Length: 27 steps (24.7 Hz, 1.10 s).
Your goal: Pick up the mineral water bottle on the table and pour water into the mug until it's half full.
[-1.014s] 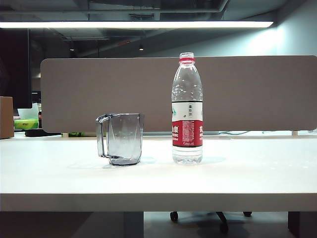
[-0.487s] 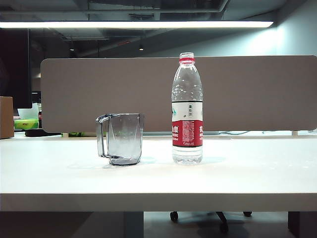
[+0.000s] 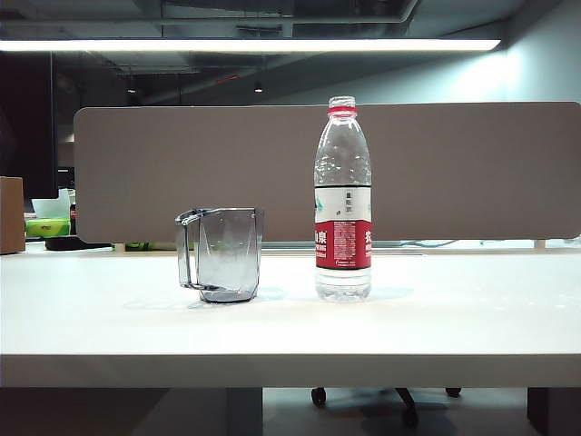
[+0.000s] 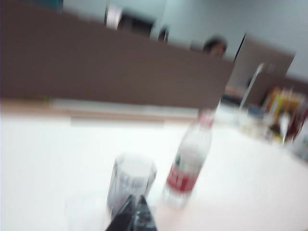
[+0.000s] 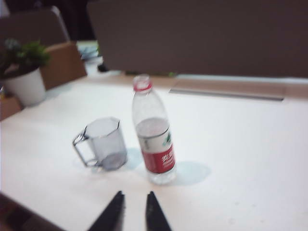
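The mineral water bottle [image 3: 343, 209] stands upright on the white table [image 3: 290, 336], clear with a red neck ring and a white-and-red label, holding clear water. Just left of it stands the grey-tinted faceted mug [image 3: 227, 254], handle pointing left, looking empty. Neither arm shows in the exterior view. In the blurred left wrist view my left gripper [image 4: 136, 198] has its tips together, short of the mug [image 4: 131, 185] with the bottle [image 4: 190, 163] beside it. My right gripper [image 5: 134, 194] is open and empty, a short way in front of the bottle [image 5: 153, 139] and mug [image 5: 105, 143].
A grey partition panel [image 3: 327, 173] runs along the table's far edge. A brown cardboard box [image 3: 11, 213] sits at the far left. A potted plant [image 5: 24, 72] stands at a corner in the right wrist view. A chair base [image 3: 381, 395] shows under the table.
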Each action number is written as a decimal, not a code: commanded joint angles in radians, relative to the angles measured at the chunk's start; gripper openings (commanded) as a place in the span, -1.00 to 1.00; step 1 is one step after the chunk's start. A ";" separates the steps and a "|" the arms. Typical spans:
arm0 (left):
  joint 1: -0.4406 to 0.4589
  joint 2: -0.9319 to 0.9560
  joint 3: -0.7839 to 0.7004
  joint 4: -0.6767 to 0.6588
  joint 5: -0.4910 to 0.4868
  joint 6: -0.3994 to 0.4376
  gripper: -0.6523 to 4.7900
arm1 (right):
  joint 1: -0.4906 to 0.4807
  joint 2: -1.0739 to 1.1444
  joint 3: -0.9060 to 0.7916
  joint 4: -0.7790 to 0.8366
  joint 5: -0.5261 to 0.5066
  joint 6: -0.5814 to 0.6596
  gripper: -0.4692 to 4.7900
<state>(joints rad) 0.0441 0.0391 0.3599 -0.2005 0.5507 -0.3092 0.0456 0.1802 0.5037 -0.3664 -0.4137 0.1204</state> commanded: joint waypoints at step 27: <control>0.000 0.021 -0.002 -0.049 0.011 0.044 -0.78 | 0.330 1.480 -0.164 1.662 0.297 -0.067 1.00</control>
<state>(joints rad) 0.0444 0.0601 0.3519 -0.2596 0.5587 -0.2661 0.3740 1.6375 0.3206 1.2499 -0.1081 0.0586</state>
